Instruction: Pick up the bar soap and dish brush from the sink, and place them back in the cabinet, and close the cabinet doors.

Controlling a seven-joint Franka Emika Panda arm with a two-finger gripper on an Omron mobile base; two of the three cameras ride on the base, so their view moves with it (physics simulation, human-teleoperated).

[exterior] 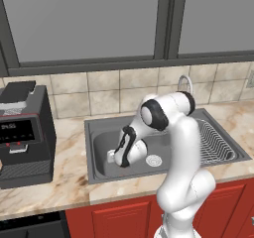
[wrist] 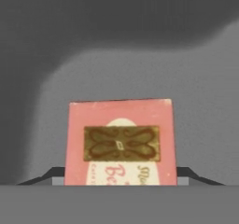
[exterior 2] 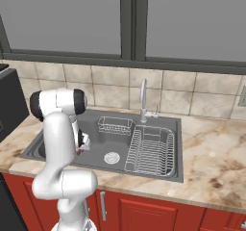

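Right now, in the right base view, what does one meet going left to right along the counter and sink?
Black coffee machine → robot arm → white drain ring → silver faucet → wire dish rack → bare marble counter.

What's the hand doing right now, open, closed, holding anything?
Hand: down in the sink, fingers either side of the bar soap; whether it grips it cannot be told.

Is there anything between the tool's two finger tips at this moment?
Yes. In the hand view the bar soap sits between the two dark tips of the tool, over the dark sink floor.
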